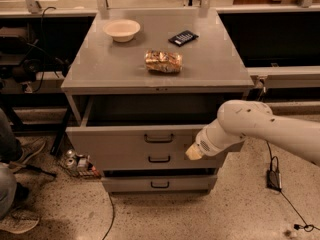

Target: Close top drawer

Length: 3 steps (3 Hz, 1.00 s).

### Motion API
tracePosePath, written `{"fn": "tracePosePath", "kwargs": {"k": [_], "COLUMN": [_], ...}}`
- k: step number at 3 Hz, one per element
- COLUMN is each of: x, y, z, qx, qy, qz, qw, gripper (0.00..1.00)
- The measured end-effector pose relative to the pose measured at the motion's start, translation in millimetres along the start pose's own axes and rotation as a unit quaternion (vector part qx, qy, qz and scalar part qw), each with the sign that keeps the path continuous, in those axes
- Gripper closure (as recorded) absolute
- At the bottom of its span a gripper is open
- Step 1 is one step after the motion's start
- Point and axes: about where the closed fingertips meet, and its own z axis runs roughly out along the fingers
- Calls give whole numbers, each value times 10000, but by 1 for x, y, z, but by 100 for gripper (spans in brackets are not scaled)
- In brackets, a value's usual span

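The top drawer [115, 140] of the grey metal cabinet [160, 64] is pulled partly out, with its dark inside showing above its front. Its small dark handle [159, 138] sits at the centre of the front. Below it are two more grey drawer fronts with like handles [159, 159] [160, 184]. My white arm [260, 126] reaches in from the right. My gripper [194, 153] is at the arm's cream-coloured tip, against the right part of the drawer fronts, just right of and below the top handle.
On the cabinet top lie a white bowl [122, 29], a black flat device [183, 37] and a shiny snack bag [163, 61]. A person's leg and shoes [15, 184] are at the left. Cans [75, 162] and cables lie on the floor, with a black adapter [273, 179] at the right.
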Motion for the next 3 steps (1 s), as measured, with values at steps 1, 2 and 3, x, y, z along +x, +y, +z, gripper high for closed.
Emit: {"fn": "tracePosePath", "kwargs": {"k": [1,2,3], "x": [2,-16,-46], "y": [-43,-86,-116], "z": [-3,0,3], "qx": [266,523,712], "qy": [-338,-673,-940], "qz": [208,233,100], "qw": [9989,9961,9930], "gripper": [100,100,100]}}
